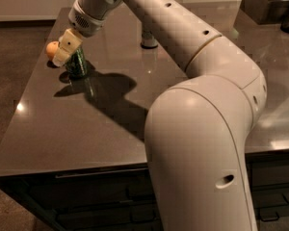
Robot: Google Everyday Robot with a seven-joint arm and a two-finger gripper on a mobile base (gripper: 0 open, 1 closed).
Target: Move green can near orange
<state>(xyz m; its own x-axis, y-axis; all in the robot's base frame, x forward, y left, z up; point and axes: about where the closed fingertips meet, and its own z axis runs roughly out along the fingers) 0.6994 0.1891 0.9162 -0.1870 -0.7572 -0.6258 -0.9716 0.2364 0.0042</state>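
The green can point(78, 65) stands at the table's far left, its top covered by my gripper point(66, 49). The gripper comes down from the upper right and is open around the can's upper part. The can's base is at or just above the tabletop, over its own reflection. The orange point(51, 49) lies right beside the can on its left, near the table's left edge, partly behind a gripper finger.
A silver-grey can point(148, 40) stands at the back middle of the dark table point(86, 129), partly hidden by my arm. My large white arm point(202, 129) fills the right foreground. Dark containers point(269, 4) stand at the back right.
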